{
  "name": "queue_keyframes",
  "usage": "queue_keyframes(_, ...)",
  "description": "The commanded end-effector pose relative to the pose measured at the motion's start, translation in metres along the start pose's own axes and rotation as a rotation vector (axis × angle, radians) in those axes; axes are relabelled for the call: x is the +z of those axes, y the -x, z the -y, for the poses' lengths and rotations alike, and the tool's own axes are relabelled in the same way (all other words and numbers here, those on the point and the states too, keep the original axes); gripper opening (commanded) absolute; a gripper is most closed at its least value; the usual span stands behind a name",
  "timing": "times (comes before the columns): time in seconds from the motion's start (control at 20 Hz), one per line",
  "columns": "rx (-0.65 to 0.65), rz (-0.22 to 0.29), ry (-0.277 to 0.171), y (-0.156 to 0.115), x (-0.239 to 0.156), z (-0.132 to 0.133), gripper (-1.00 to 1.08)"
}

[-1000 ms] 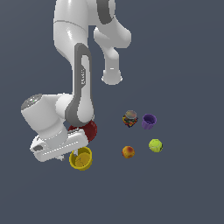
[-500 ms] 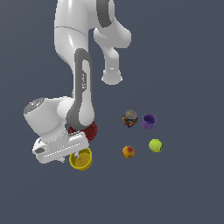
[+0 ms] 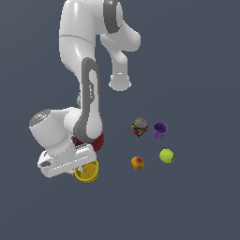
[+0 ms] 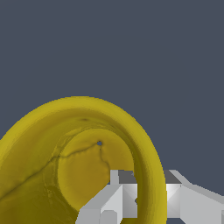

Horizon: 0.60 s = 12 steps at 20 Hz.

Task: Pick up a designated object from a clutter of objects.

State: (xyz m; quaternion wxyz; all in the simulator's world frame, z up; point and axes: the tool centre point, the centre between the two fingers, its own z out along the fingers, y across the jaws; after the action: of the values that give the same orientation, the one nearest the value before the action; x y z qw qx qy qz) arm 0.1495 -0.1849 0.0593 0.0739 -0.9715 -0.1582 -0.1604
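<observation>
The yellow cup [image 4: 65,175] was seen lying at the near edge of the clutter, just beside the red bowl [image 3: 91,141]. The gripper [image 4: 144,197] was positioned at the cup's rim, with one finger inside the wall and one outside it. The jaws appeared open around that wall. Withdrawal was judged to call for a straight upward lift.
</observation>
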Motion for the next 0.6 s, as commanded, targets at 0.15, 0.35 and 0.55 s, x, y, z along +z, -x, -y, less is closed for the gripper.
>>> queue_keyframes(0.15, -0.001, 0.0, -0.001, -0.0003, 0.0005, 0.0006, -1.0)
queue_keyframes(0.35, 0.0, 0.0, 0.0, 0.0, -0.0001, 0.0, -1.0)
queue_keyframes(0.55, 0.0, 0.0, 0.0, -0.0008, -0.004, 0.0038, -1.0)
